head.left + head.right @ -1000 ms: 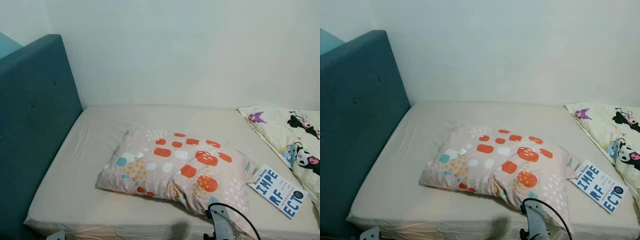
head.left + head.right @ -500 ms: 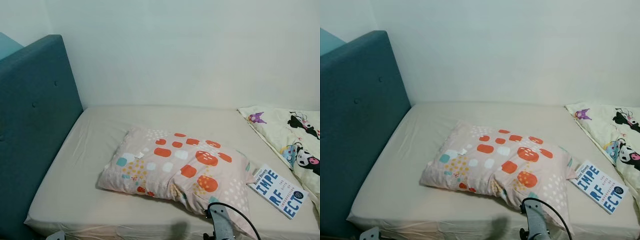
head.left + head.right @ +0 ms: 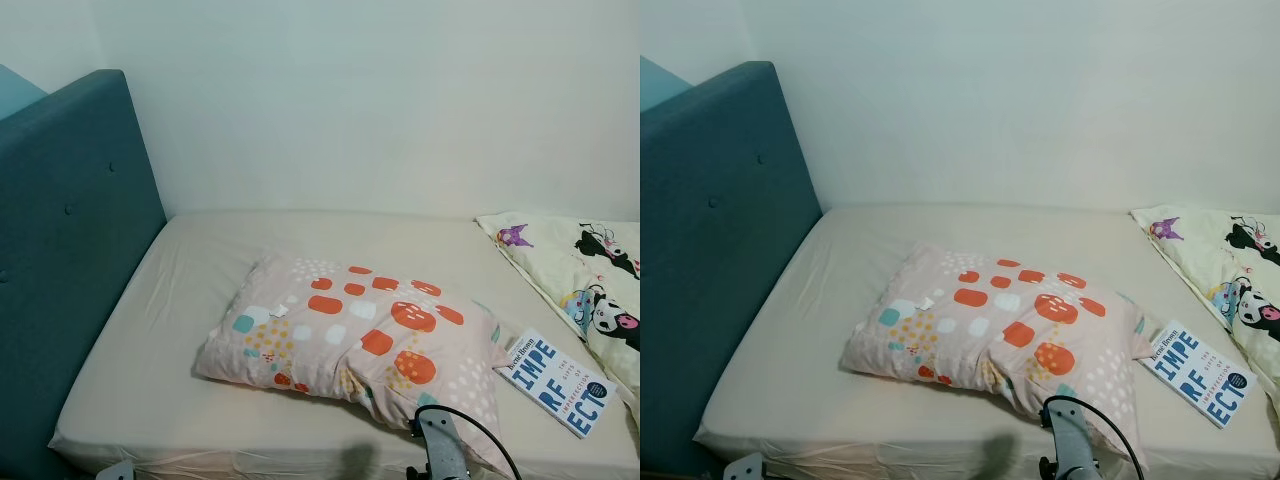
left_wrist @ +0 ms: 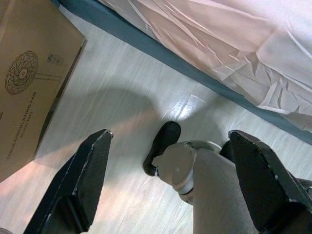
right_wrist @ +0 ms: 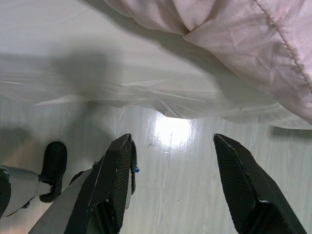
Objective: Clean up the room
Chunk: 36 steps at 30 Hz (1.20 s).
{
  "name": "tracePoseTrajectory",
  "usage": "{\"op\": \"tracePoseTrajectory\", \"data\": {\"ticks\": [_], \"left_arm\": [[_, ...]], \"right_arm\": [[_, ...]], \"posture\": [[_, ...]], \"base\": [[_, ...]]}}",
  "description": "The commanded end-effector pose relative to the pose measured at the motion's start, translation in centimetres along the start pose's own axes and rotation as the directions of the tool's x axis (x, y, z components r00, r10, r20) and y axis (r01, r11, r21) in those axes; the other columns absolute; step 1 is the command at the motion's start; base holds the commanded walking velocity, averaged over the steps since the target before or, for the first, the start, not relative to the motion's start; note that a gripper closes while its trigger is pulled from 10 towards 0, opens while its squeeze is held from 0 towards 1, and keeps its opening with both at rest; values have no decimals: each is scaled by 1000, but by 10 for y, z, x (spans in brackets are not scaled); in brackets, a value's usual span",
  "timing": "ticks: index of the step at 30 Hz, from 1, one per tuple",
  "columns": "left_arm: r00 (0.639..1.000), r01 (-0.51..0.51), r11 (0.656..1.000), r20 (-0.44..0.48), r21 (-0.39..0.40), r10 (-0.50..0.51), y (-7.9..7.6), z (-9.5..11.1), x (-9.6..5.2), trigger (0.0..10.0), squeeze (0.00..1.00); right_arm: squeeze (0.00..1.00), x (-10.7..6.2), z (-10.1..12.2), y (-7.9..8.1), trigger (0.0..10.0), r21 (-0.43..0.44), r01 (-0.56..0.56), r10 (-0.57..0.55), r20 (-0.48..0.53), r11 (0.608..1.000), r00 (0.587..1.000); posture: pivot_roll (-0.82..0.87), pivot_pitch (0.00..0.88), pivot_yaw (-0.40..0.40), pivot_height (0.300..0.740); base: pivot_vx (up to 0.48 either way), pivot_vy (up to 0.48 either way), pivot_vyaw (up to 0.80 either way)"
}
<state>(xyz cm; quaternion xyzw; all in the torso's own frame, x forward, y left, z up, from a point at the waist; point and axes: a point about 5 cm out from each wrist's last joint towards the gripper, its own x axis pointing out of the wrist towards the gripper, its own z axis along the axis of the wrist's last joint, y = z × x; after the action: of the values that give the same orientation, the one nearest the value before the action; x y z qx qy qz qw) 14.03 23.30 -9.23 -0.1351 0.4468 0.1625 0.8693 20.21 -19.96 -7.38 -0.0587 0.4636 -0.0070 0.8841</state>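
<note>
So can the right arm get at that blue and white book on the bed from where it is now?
Probably yes. The book lies flat near the bed's front edge on the robot's right, with nothing on top of it. The right gripper hangs open, pointing at the floor, so it must lift first. The pillow sits beside the book.

Silver right arm (image 3: pixel 443 452) with a looping black cable (image 3: pixel 480 430); each end effector bears two matte-black fingers (image 5: pixel 113 183).
</note>
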Motion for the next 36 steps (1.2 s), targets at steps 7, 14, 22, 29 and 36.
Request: {"op": "tracePoseTrajectory", "data": {"ticks": [7, 14, 22, 29, 36], "left_arm": [[1000, 13, 1000, 1, 5, -13, -2, -4, -1, 10000, 0], [1000, 17, 1000, 5, 6, -17, -3, -3, -1, 10000, 0], [1000, 25, 1000, 8, 6, -25, -14, 6, 3, 10000, 0], [1000, 26, 1000, 10, 6, -26, -17, 10, 5, 10000, 0], [999, 33, 999, 8, 6, -33, -21, 10, 5, 10000, 0]], "right_arm": [[0, 0, 0, 2, 10000, -15, -4, 4, -4, 1000, 1000], [0, 0, -1, 2, 10000, -26, -6, 6, -7, 1000, 1000], [0, 0, 0, 2, 10000, -27, -4, 4, -5, 1000, 1000], [0, 0, -1, 2, 10000, -33, -5, 5, -8, 999, 1000], [0, 0, -2, 2, 10000, -27, -5, 5, -5, 1000, 1000]], "posture": [[11, 0, -45, 740], [11, 2, -44, 740], [12, 4, -48, 740], [16, 0, -52, 740], [15, 0, -51, 740]], "base": [[0, 0, 0], [0, 0, 0], [0, 0, 0], [0, 0, 0], [0, 0, 0]]}}
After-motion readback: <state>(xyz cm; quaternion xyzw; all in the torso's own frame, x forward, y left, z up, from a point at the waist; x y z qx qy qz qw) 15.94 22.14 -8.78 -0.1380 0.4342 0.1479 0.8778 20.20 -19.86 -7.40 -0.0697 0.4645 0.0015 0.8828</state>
